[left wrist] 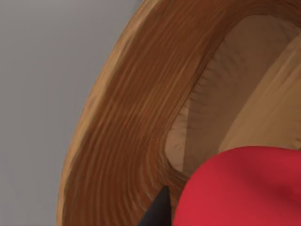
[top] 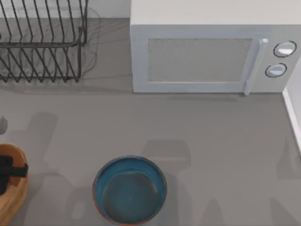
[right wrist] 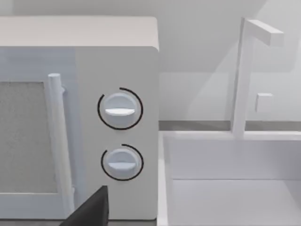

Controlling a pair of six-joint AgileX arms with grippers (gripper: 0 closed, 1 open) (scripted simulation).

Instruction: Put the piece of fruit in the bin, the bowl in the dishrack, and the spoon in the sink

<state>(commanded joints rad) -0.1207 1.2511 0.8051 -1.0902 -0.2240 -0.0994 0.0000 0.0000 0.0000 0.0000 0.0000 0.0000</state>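
At the table's left edge, the left gripper [top: 7,172] was seen over the bin [top: 19,197], holding the piece of fruit [left wrist: 244,188] just above the bin's hollow, so a release would drop it straight inside. The bowl [top: 129,189] sat right of the bin, the dishrack [top: 42,42] far behind. The right gripper's [right wrist: 89,212] opening could not be told.

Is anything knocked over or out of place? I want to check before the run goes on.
Nothing stands out. The bowl sits upright on the table, the dishrack stands square, and the left gripper holds the piece of fruit over the bin.
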